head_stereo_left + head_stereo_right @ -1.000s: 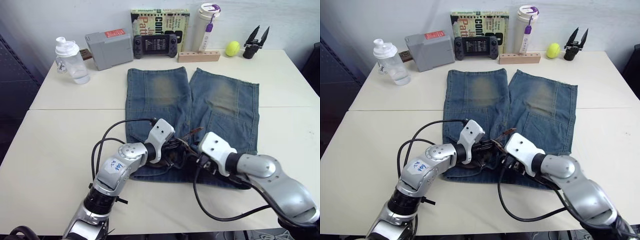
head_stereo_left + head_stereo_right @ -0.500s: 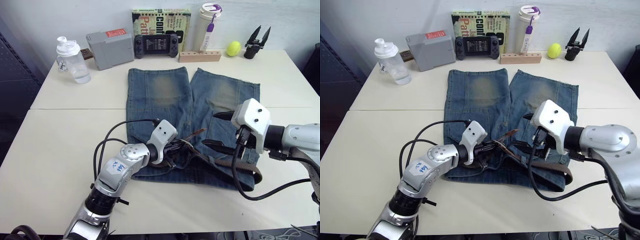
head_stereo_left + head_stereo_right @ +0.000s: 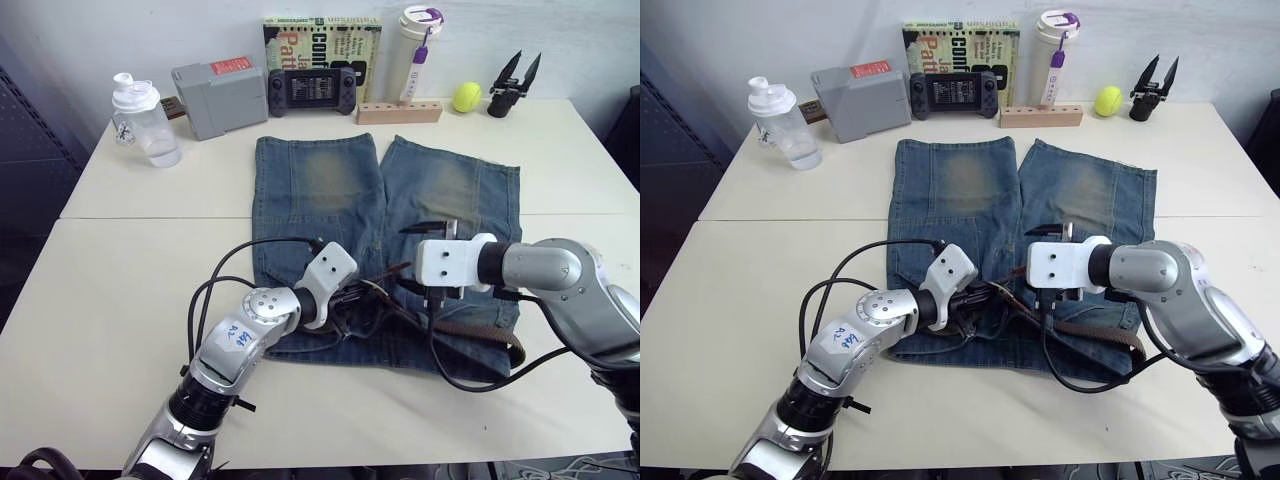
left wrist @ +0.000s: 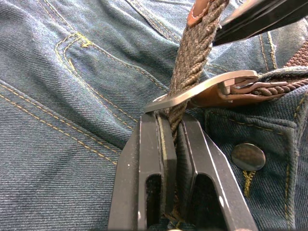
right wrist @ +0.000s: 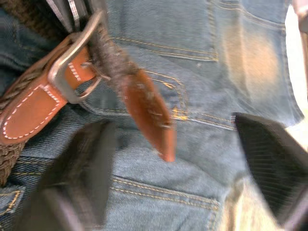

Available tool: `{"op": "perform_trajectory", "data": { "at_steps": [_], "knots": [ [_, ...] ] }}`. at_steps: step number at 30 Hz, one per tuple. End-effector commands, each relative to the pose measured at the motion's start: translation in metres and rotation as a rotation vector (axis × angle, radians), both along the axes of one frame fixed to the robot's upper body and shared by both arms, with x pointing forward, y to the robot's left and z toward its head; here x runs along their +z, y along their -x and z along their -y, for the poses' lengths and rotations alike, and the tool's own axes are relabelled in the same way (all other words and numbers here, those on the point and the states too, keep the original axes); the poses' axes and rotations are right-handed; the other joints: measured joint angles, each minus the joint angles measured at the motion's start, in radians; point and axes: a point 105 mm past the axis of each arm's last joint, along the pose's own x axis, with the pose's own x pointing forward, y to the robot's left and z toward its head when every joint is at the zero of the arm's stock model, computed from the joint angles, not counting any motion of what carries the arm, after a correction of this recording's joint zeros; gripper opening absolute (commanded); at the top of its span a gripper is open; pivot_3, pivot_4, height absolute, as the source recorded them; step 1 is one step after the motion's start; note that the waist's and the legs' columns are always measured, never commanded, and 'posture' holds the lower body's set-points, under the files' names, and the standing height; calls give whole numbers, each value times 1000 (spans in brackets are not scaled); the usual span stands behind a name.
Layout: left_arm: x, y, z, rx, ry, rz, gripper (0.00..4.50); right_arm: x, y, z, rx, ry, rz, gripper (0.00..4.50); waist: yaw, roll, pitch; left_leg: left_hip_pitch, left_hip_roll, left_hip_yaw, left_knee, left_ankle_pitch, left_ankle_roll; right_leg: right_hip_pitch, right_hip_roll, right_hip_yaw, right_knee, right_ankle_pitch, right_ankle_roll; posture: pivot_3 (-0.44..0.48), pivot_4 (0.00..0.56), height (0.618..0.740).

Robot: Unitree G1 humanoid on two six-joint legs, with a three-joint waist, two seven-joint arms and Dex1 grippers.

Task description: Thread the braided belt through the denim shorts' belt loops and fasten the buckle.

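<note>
The denim shorts (image 3: 320,190) lie flat on the table, waistband toward me. The braided belt (image 3: 482,331) runs along the waistband, through the silver buckle (image 4: 202,89), and its brown leather tip (image 5: 144,110) sticks up past it. My left gripper (image 4: 171,120) is shut on the braided strap just below the buckle, at the middle of the waistband (image 3: 350,296). My right gripper (image 3: 418,258) is open beside the buckle. Its two fingers (image 5: 82,163) stand wide apart on either side of the leather tip, not touching it. The belt loops are hidden by the arms.
Along the table's far edge stand a clear bottle (image 3: 143,120), a grey box (image 3: 215,95), a game controller (image 3: 310,90), a book (image 3: 320,30), a white tumbler (image 3: 415,45), a wooden block (image 3: 398,112), a yellow ball (image 3: 465,97) and a black tool (image 3: 510,85).
My right gripper left the buckle, swung out to the right, and has come back left, open around the belt's tip. The left gripper kept its hold in place.
</note>
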Motion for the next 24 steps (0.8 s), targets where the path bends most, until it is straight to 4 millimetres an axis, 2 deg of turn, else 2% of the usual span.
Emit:
{"op": "perform_trajectory", "data": {
  "at_steps": [1, 4, 5, 16, 22, 23, 24],
  "knots": [
    [4, 6, 6, -31, 7, 21, 0, 8, 3, -3, 29, 9, 35, 1659, 0, 0, 0, 0, 0, 0, 0, 0, 0, 0, 0, 0, 0, 0, 0, 0, 150, 731],
    [4, 6, 6, -34, 6, 23, 0, 4, 5, -5, 35, 11, 19, 194, 0, 0, 0, 0, 0, 0, 0, 0, 0, 0, 0, 0, 0, 0, 0, 0, 150, 731],
    [4, 6, 6, -34, 6, 23, 0, 3, 5, -6, 36, 9, 14, 73, -1, 0, 0, 0, 0, 0, 0, 0, 0, 0, 0, 0, 0, 0, 0, 0, 150, 731],
    [16, 1, 0, -6, 63, 39, 0, 0, 7, -4, 9, -11, 9, 73, -1, 0, 0, 0, 0, 0, 0, 0, 0, 0, 0, 0, 1, 0, 0, 0, 150, 731],
    [31, -10, -10, 79, 180, 32, 2437, 0, 6, 1, -44, -47, 18, 0, -1, 0, 0, 0, 0, 0, 1, 0, 0, 0, 0, 0, 1, 0, 0, 0, 150, 731],
    [29, -9, -10, 68, 163, 28, 2867, -1, 6, 2, -54, -57, 16, 0, -1, 0, 0, 0, 0, 0, 1, 0, 0, 0, 0, 0, 1, 0, 0, 0, 150, 731],
    [28, -9, -10, 70, 160, 22, 3560, -1, 6, 3, -65, -63, 19, 0, -1, 0, 0, 0, 0, 0, 1, 0, 0, 0, 0, 0, 1, 0, 0, 0, 150, 731]
  ]
}}
